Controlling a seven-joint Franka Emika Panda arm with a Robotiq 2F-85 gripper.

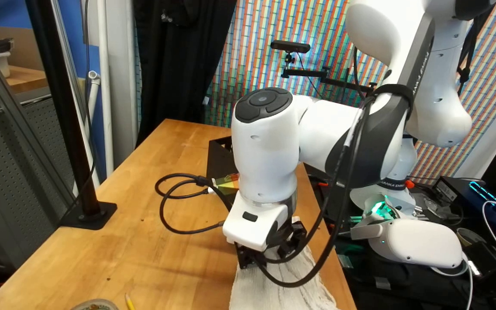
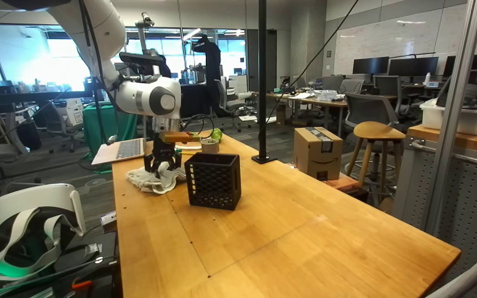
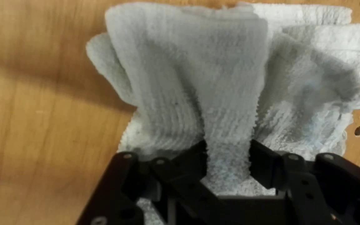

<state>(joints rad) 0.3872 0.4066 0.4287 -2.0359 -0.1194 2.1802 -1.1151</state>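
The crumpled off-white cloth [image 3: 230,62] looks rough, ribbed and matt, the black two-fingered gripper [image 3: 228,157] matt, the long honey-brown wooden tabletop [image 2: 263,231] smooth and faintly shiny, the boxy black plastic crate [image 2: 222,182] dull, and the rounded white plastic-looking arm [image 1: 265,159] smooth and glossy.

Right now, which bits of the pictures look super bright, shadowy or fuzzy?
Wrist view: the black jointed gripper looks soft and blurry, and a dim shadow crosses the brown wooden tabletop beside the crumpled white cloth; an exterior view: bright glare washes out the big glass windows; also in an exterior view: a pale glow whitens part of the multicoloured patterned wall.
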